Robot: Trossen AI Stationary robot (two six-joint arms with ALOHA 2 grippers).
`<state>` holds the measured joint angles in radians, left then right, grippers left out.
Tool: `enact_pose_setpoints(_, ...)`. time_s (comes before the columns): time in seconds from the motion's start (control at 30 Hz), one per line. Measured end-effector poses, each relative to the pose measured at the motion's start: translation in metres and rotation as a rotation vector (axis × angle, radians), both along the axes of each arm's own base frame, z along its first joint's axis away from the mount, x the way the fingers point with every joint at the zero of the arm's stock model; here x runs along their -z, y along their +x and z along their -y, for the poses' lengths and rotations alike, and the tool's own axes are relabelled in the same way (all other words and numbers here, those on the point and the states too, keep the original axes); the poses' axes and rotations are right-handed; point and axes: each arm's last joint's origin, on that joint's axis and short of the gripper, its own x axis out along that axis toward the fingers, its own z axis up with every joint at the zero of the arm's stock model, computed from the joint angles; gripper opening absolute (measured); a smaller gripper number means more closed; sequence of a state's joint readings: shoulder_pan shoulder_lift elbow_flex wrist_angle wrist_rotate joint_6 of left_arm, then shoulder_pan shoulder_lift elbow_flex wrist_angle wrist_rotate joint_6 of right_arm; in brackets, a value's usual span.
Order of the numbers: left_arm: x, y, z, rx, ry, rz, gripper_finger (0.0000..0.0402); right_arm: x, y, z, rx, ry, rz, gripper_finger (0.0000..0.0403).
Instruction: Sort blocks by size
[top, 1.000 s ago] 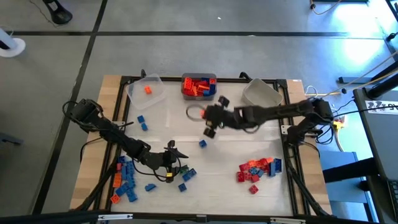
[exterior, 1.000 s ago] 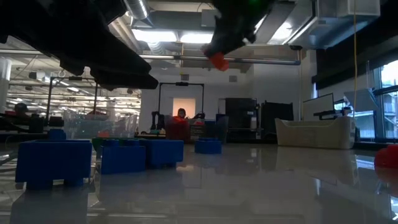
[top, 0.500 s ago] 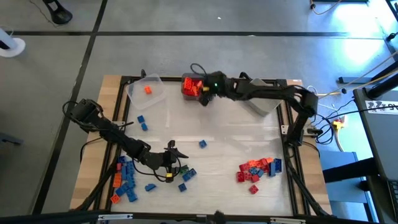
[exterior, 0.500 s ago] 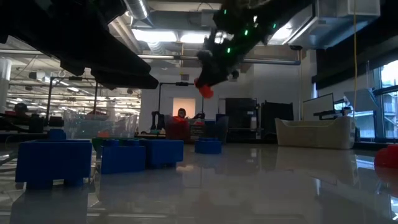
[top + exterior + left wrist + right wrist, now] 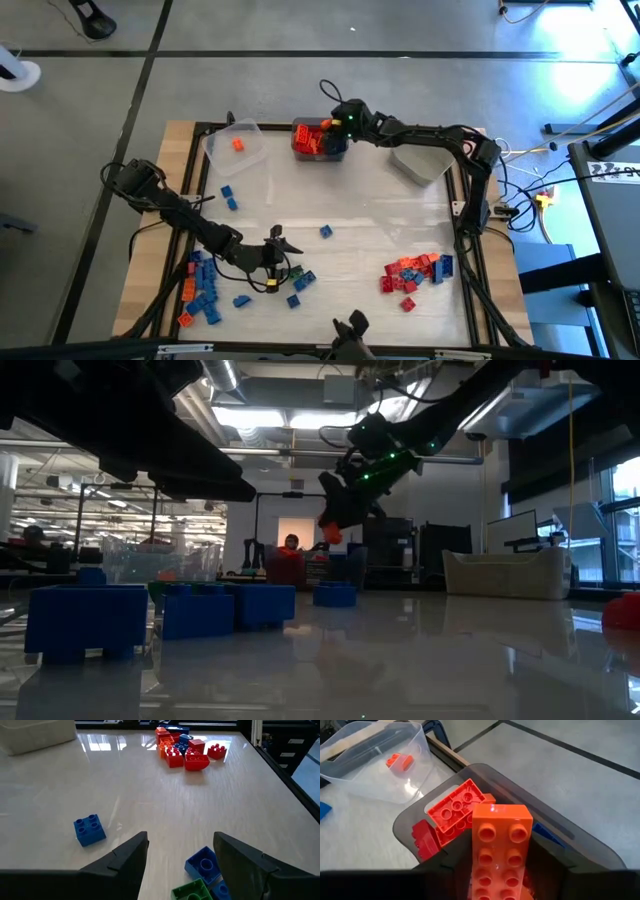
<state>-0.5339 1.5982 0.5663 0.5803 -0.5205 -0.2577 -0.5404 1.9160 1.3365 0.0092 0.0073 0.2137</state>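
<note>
The right pincer (image 5: pixel 338 122) was clamped on an orange brick (image 5: pixel 498 847) above the grey bin (image 5: pixel 580 851). The left pincer (image 5: pixel 180 851), fingers apart, hung over blue bricks (image 5: pixel 205 290) on the desk (image 5: pixel 360 215).

Your site: open-plan robotics lab, with exposed ceiling ducts (image 5: pixel 300 420), distant workstations (image 5: pixel 60 540), and a framed test table (image 5: pixel 370 225).

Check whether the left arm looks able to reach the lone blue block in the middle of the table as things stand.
Probably yes. The left gripper hangs open beside the blue pile, and the lone blue block lies just beyond it on bare table with nothing between. The right gripper is away at the grey bin.
</note>
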Motion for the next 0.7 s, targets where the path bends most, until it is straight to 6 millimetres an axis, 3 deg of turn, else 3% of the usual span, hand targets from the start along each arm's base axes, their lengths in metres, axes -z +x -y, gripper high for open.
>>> enact_pose_setpoints(0.3, 0.0, 0.0, 0.0, -0.006, 0.001, 0.002, 0.0214, 0.001, -0.002, 0.001, 0.0, 0.004, -0.014, 0.0258)
enact_pose_setpoints(0.43, 0.0, 0.0, 0.0, -0.008, -0.001, 0.002, 0.0214, -0.01, -0.004, -0.007, -0.034, 0.008, -0.014, 0.0286)
enact_pose_setpoints(0.57, 0.0, 0.0, 0.0, -0.009, -0.005, 0.002, 0.0214, -0.043, -0.011, -0.036, -0.106, -0.026, -0.027, 0.0292)
enact_pose_setpoints(0.7, 0.0, 0.0, 0.0, -0.009, -0.005, 0.001, 0.0214, -0.078, -0.024, -0.082, -0.204, -0.019, -0.062, 0.0286)
